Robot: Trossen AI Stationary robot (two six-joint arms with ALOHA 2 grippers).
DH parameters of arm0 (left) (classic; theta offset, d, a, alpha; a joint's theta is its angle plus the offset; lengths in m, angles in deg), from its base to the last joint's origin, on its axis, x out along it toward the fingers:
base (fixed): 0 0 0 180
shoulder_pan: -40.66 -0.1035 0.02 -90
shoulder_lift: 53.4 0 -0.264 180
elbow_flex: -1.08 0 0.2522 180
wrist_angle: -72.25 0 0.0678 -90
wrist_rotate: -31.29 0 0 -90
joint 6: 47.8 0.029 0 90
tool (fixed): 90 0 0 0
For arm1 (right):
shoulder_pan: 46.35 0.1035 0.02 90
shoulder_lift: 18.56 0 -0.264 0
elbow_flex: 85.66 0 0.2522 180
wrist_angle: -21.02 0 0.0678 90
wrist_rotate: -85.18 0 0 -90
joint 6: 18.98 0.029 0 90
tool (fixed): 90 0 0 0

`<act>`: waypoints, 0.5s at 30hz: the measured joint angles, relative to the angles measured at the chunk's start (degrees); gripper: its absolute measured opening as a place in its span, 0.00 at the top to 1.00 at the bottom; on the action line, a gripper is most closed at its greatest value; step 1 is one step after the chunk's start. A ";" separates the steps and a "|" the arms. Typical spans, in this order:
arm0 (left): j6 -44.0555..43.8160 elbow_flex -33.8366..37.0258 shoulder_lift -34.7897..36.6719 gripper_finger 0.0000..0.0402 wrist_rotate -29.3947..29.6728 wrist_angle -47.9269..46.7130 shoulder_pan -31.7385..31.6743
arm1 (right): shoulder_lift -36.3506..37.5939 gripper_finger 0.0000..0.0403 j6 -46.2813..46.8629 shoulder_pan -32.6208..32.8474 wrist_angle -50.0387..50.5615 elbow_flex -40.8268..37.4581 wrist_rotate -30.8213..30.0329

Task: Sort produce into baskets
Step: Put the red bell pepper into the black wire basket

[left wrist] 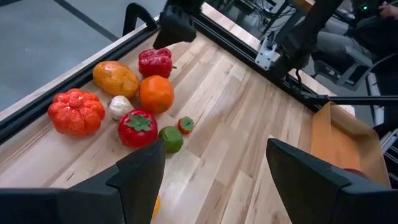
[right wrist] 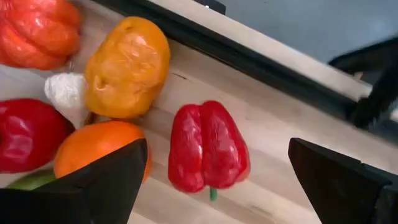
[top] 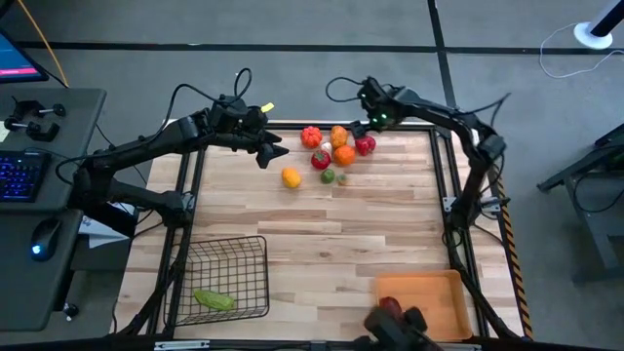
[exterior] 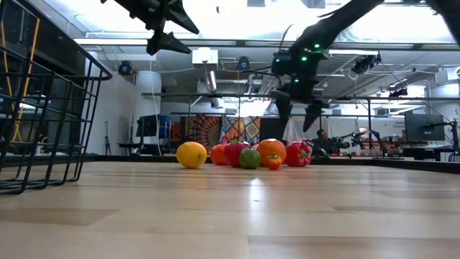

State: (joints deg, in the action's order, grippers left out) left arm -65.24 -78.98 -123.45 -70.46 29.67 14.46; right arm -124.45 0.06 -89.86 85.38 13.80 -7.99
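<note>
Entry: right gripper (right wrist: 211, 180) hovering above the red pepper (right wrist: 207, 146) in the produce cluster at the counter's (top: 322, 234) far edge, fingers spread wide, empty. Step: approach. Next likely calls for descending and closing. Left gripper (top: 271, 148) waiting nearby, fingers apart.

A grey desk (top: 58, 127) is seen beside the wooden table (top: 312, 234); a lit keyboard (top: 19, 175), mouse (top: 39, 239) and clamps (top: 29, 117) are laid on it.
</note>
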 joint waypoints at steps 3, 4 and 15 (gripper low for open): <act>-0.43 0.00 0.00 0.33 -0.02 0.00 0.00 | -4.43 0.05 -2.48 0.03 4.52 5.85 -1.16; -0.51 0.00 0.00 0.33 -0.04 0.00 0.00 | -5.90 0.05 -2.94 0.01 6.31 7.52 -1.42; -0.44 0.00 0.00 0.33 -0.04 0.00 0.00 | -15.69 0.05 -5.17 0.57 14.09 12.84 2.27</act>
State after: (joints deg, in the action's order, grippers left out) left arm -65.69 -78.98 -123.45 -70.50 29.67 14.46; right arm -140.14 -5.11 -89.29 99.47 26.64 -5.72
